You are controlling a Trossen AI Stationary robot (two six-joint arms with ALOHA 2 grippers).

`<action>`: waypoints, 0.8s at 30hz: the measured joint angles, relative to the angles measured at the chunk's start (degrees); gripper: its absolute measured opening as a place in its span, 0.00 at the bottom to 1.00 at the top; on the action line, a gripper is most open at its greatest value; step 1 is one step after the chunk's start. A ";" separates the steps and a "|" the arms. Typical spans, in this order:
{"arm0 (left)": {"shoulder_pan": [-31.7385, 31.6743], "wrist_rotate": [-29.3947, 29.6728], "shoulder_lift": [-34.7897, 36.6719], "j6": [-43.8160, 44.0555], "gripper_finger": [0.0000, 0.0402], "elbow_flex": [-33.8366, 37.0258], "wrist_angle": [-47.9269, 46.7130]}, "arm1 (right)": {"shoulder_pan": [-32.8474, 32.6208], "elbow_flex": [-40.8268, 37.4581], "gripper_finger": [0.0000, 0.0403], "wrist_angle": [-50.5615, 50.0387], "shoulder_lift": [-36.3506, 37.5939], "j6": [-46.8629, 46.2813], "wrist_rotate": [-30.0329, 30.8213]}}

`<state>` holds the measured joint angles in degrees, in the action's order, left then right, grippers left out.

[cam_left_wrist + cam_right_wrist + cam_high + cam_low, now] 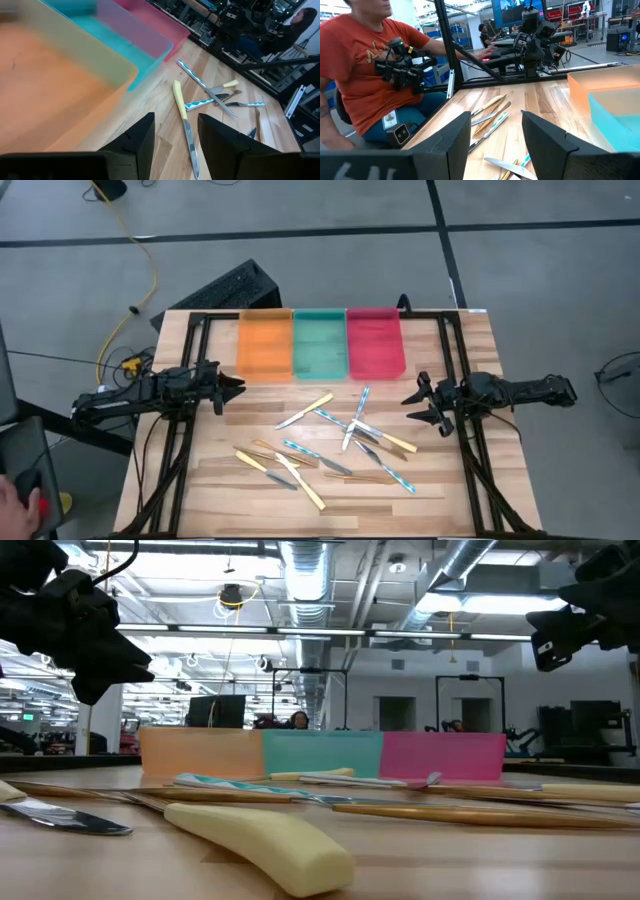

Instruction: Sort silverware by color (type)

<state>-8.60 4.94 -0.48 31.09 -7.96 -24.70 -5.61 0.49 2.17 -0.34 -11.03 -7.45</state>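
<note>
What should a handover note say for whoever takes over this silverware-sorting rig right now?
Left gripper: open, empty, raised beside the orange tray.
Right gripper: open, empty, raised right of the pile.
Silverware: all of it lies scattered mid-table, in front of the trays.
Orange, green tray and red tray: nothing seen in them.
Done: nothing sorted.
Left: every piece.

Three trays [319,343] sit side by side at the far edge of the surface [210,480], touching one another. The silverware [335,448] lies scattered on the surface before them, several pieces crossing. The left pincer [234,387] hovers left of the scatter, the right pincer [418,406] right of it, both apart from the pieces.
</note>
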 joint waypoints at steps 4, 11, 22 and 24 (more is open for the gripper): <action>0.02 -0.01 -0.01 0.00 0.33 0.01 -0.01 | 0.01 -0.01 0.50 0.00 -0.02 -0.01 -0.01; 0.02 0.01 0.00 0.00 0.33 0.00 0.00 | -0.02 0.01 0.50 0.02 0.00 -0.02 0.00; 0.02 9.37 0.00 5.24 0.33 0.00 1.99 | -0.01 0.01 0.50 0.02 -0.02 -0.02 0.01; 0.02 13.82 0.01 9.79 0.33 -0.01 2.37 | -0.02 0.01 0.50 0.00 0.00 -0.01 -0.01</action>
<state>-8.58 18.76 -0.47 40.88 -7.97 -22.33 -5.63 0.49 2.18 -0.34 -11.04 -7.46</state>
